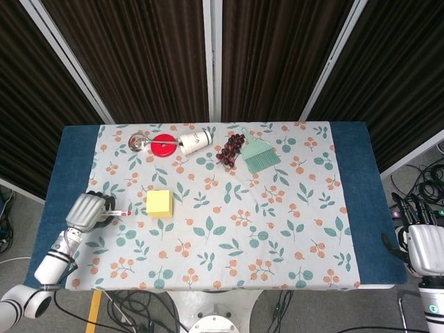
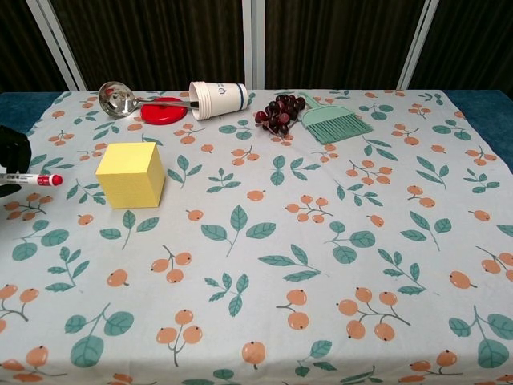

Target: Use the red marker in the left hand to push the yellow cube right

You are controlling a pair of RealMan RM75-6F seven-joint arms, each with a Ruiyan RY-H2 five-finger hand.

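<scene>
The yellow cube (image 1: pixel 159 203) (image 2: pixel 131 174) stands on the floral cloth at the left of the table. To its left, my left hand (image 1: pixel 87 210) (image 2: pixel 10 159) grips the red marker (image 1: pixel 120 212) (image 2: pixel 34 180), which lies level with its red cap pointing at the cube. A gap separates the cap from the cube's left face. In the chest view the hand is mostly cut off by the left edge. My right hand (image 1: pixel 425 248) hangs off the table's right end with nothing seen in it; its fingers are visible.
Along the far edge lie a metal ladle (image 2: pixel 117 98), a red lid (image 2: pixel 163 111), a tipped paper cup (image 2: pixel 218 99), dark grapes (image 2: pixel 279 112) and a green brush (image 2: pixel 335 123). Blue cloth (image 1: pixel 69 180) borders the floral cloth on both ends.
</scene>
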